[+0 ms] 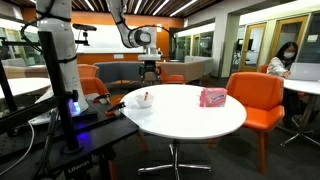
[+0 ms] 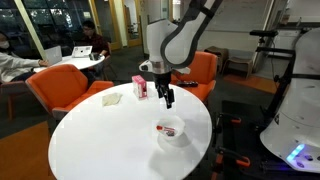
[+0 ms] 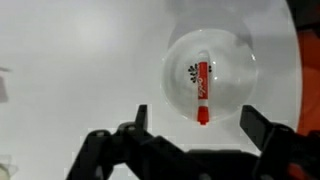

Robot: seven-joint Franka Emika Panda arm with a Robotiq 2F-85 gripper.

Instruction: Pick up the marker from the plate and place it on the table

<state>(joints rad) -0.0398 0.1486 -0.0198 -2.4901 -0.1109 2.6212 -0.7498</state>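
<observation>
red marker [image 3: 202, 90] lies in plate [image 3: 236, 68], pointing 12 to 6 o'clock, print unreadable; fingers [image 3: 254, 124] spread wide, empty.

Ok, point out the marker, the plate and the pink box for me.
marker [image 3: 202, 88], wrist view, mid-barrel.
plate [image 3: 236, 72], wrist view, bare floor beside marker.
pink box [image 1: 212, 97], in an exterior view, front face.
</observation>
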